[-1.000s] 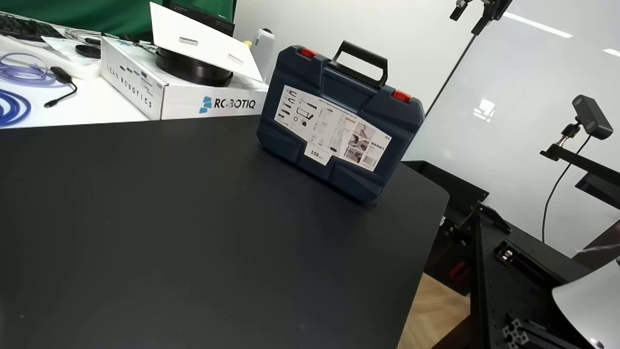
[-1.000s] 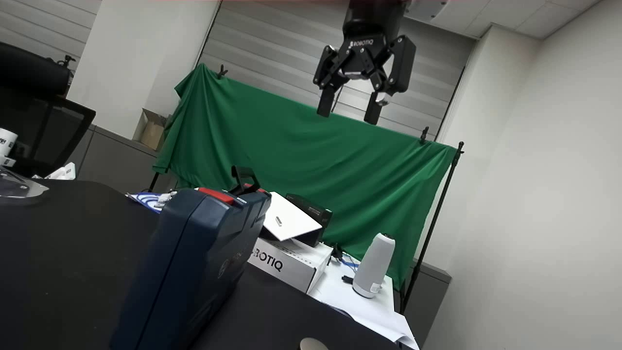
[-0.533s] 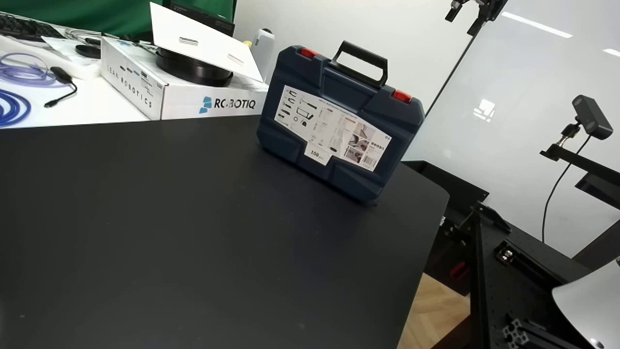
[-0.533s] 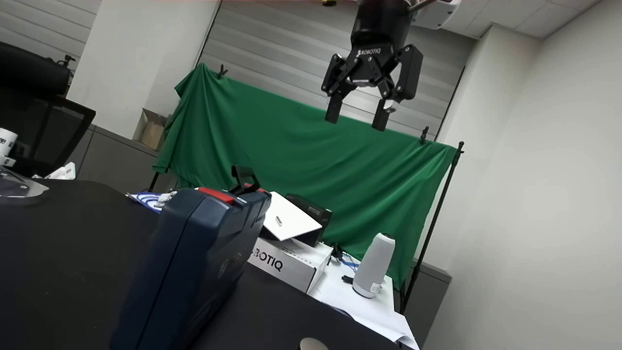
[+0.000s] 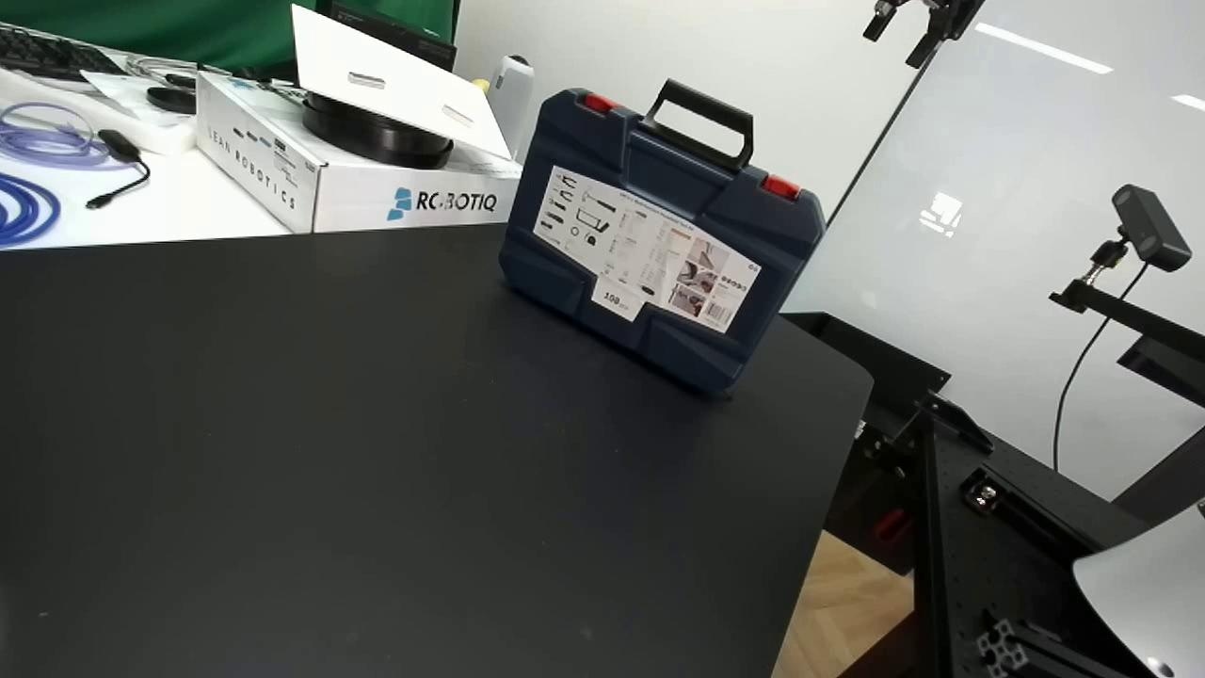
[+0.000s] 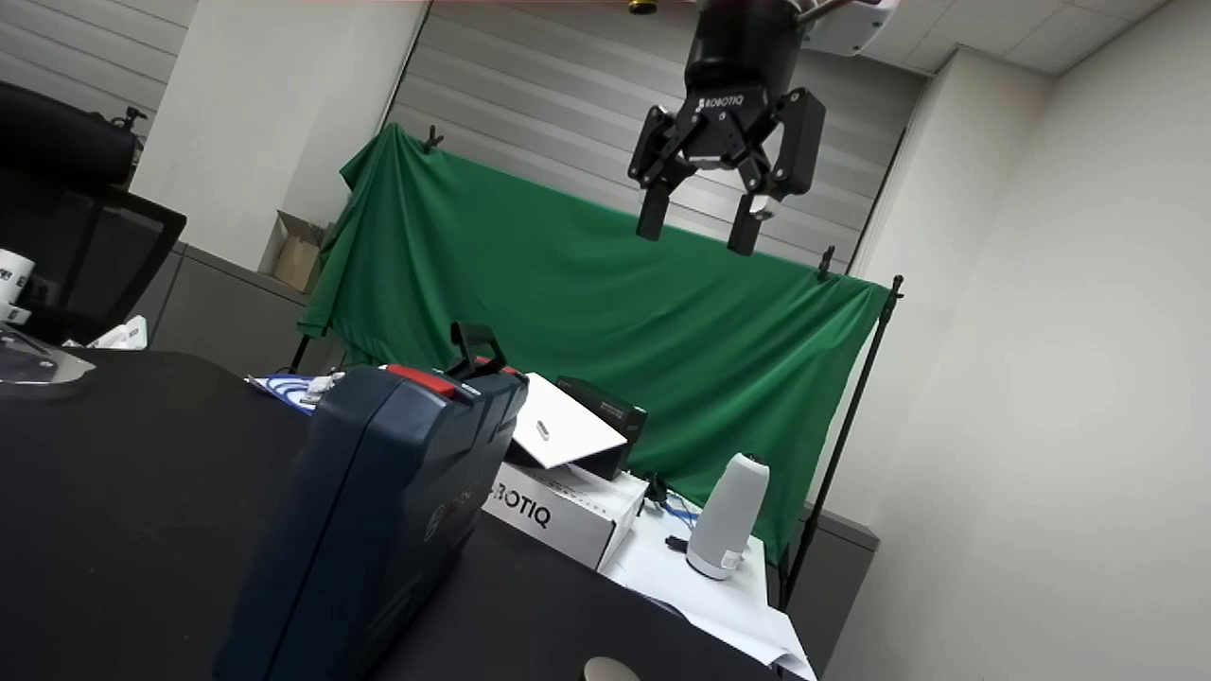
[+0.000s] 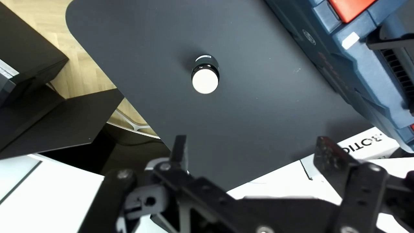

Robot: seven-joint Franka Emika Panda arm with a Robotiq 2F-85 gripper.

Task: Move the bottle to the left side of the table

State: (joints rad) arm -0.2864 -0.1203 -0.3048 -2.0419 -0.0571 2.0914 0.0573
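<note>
The bottle (image 7: 206, 63) stands upright on the black table (image 7: 258, 123) in the wrist view. It is small and stubby, with a dark body and a flat white cap. A pale round top (image 6: 608, 671) at the bottom edge of an exterior view may be its cap; the rest is cut off. The bottle is out of view in the exterior view that shows most of the tabletop (image 5: 377, 424). My gripper (image 6: 696, 241) is open and empty, high above the table. Its fingertips also show in the wrist view (image 7: 184, 150), wide apart with nothing between them.
The blue tool case (image 5: 659, 235) stands tilted on the table, right of the bottle in the wrist view (image 7: 355, 71). A white desk with a Robotiq box (image 5: 414, 198) adjoins the table. The table's straight edge (image 7: 139, 115) lies left of the bottle in the wrist view.
My gripper has moved slightly down and to the right in an exterior view, mostly in the first half second, and only a little since. It stays open. The case has not moved.
</note>
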